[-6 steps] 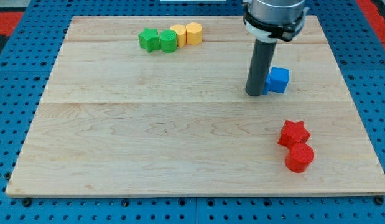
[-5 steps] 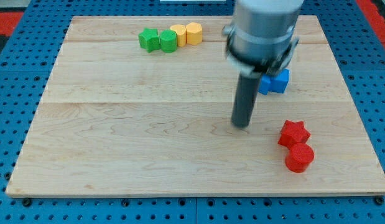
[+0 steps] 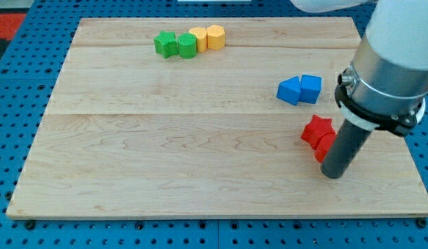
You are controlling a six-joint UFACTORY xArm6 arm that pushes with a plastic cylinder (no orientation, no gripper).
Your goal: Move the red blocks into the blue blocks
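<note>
Wooden surface (image 3: 165,152): no containers present.

Red blocks, two: red star block (image 3: 315,130) near the right edge, below centre; second red block (image 3: 326,146), shape hidden behind the rod, touching the star on its lower right.

Blue blocks, two: blue cube (image 3: 311,88) and blue wedge-like block (image 3: 289,90), touching side by side, above the red pair, apart from it.

Green blocks, two: green star block (image 3: 165,43), green cylinder-like block (image 3: 187,46).

Yellow blocks, two: (image 3: 199,38) and (image 3: 215,36). All four in a touching row near the top edge.

Tool: plain rod, no jaws; my tip (image 3: 332,173) against the second red block's lower right side.
</note>
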